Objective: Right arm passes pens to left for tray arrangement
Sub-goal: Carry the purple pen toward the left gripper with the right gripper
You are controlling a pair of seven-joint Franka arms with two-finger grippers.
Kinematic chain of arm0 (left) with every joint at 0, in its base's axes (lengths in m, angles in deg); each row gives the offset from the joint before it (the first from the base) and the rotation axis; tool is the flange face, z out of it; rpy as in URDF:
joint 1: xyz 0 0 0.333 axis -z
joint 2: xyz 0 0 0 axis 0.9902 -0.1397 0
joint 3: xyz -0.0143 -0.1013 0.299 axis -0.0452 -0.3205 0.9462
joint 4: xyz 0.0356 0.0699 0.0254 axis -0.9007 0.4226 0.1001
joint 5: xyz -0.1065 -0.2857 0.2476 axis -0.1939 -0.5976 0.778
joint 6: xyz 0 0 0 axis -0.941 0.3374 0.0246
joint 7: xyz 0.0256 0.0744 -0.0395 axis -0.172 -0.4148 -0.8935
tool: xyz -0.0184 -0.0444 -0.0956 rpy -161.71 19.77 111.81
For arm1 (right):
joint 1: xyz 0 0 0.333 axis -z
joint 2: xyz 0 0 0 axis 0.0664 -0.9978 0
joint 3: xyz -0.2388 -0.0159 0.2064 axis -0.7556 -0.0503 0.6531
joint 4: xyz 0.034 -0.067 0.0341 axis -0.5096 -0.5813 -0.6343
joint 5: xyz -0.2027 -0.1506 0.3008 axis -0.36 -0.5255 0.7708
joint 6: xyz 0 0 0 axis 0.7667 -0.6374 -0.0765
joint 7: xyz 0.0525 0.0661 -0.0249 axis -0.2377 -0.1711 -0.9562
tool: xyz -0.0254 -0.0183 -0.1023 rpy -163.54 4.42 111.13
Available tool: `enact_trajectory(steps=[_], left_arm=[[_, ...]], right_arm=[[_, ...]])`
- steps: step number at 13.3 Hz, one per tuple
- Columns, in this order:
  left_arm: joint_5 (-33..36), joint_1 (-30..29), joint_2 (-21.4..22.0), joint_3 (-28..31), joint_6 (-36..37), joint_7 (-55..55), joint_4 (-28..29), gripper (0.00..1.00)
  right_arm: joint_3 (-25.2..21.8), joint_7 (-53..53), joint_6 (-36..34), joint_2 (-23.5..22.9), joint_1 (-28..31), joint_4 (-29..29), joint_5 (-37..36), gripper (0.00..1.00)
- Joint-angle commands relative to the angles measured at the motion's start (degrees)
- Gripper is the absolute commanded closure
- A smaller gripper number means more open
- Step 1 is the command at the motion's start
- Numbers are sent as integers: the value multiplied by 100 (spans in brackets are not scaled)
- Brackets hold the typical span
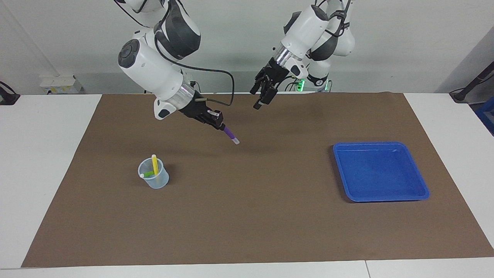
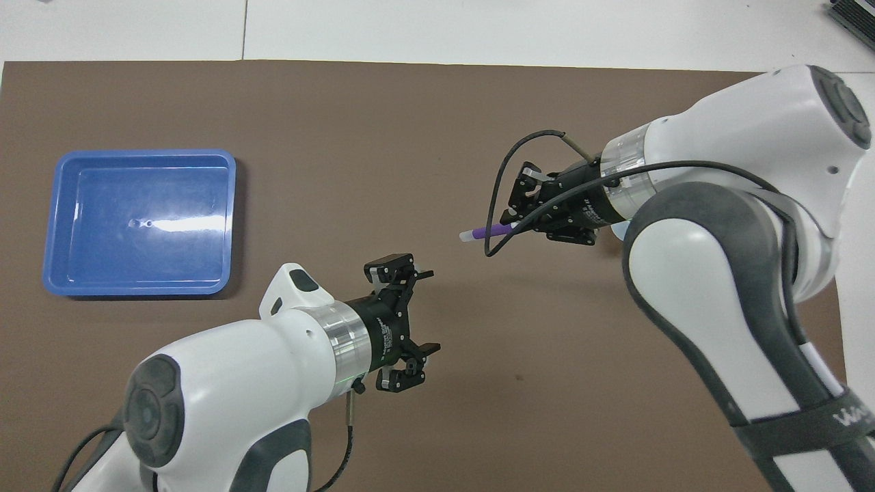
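Room: white wall past the robots, white table (image 1: 46,162) under everything.
Mat: brown sheet (image 1: 247,216) covering most of the table.
Right arm: (image 1: 154,73) reaches in raised and slanted over the mat's middle, on its own half.
Left arm: (image 1: 308,31) hangs raised over the mat's edge nearest the robots, pointing down toward the middle.
Tray: blue tray (image 1: 380,197) flat on the mat toward the left arm's end, nothing in it.
Cup: clear cup (image 1: 154,178) upright on the mat toward the right arm's end, well apart from the tray.
Right gripper: (image 1: 220,125) clamped on the purple pen, up in the air over bare mat.
Left gripper: (image 1: 263,92) fingers spread wide, holding nothing, over bare mat near the middle, apart from the pen's tip.
Purple pen: (image 1: 230,135) sticks out of the right gripper, whitish end slanting down toward the left gripper.
Yellow pen: (image 1: 154,164) stands tilted in the cup, top above the rim.
Green pen: (image 1: 148,175) lies lower in the cup, leaning across it.
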Motion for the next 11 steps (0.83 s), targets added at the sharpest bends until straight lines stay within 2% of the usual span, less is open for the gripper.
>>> enact_trajectory(steps=[1, 3, 5, 9, 11], left_arm=[[-118, 220, -446, 76, -448, -46, -196, 0], [-118, 211, -736, 76, -528, 6, -345, 0], [-118, 194, -772, 76, -537, -2, -355, 5], [-136, 106, -956, 85, -685, -72, -521, 7], [-145, 106, -1403, 85, -774, -133, -941, 10]], right_arm=[[-3, 274, 230, -1, -140, -109, 166, 100], [-3, 266, 265, -1, -141, -118, 157, 100], [-3, 248, 274, -10, -150, -153, 157, 100], [-3, 283, 388, -10, -343, -153, 139, 100], [-3, 335, 388, -27, -325, -145, 157, 100]])
